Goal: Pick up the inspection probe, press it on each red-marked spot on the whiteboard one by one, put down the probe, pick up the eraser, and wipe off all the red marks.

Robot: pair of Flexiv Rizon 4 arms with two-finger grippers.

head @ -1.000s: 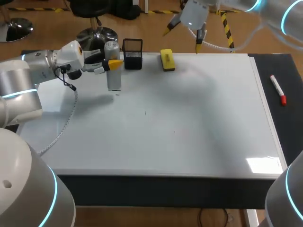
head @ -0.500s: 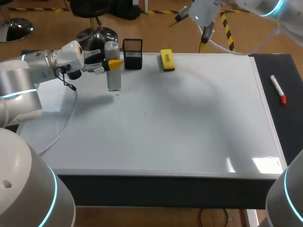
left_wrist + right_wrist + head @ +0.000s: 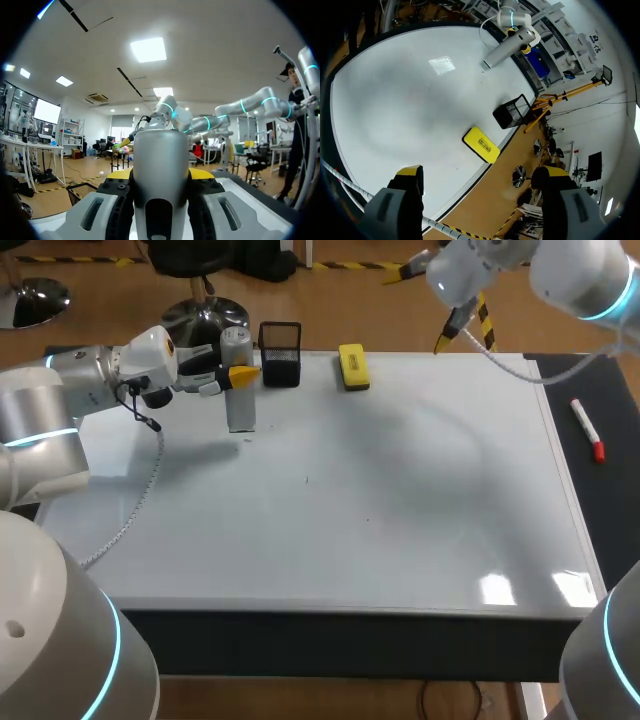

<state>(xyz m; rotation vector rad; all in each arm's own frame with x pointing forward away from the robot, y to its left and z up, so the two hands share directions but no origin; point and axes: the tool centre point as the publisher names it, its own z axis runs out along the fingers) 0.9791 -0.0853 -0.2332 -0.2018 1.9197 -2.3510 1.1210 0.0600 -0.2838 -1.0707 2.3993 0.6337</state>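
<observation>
Drift of the spread, empty right gripper [image 3: 430,302] away from the yellow eraser [image 3: 352,367] at the whiteboard [image 3: 400,520]'s far edge, with the left gripper [image 3: 235,375] still clamping the upright probe [image 3: 239,400] far-left, suggests wiping must wait.

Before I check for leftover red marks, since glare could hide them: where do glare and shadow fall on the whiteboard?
Head view: two glare patches near the whiteboard's front right edge, a broad soft shadow over its middle. Right wrist view: one glare patch near the probe. Left wrist view: the probe fills the foreground.
</observation>
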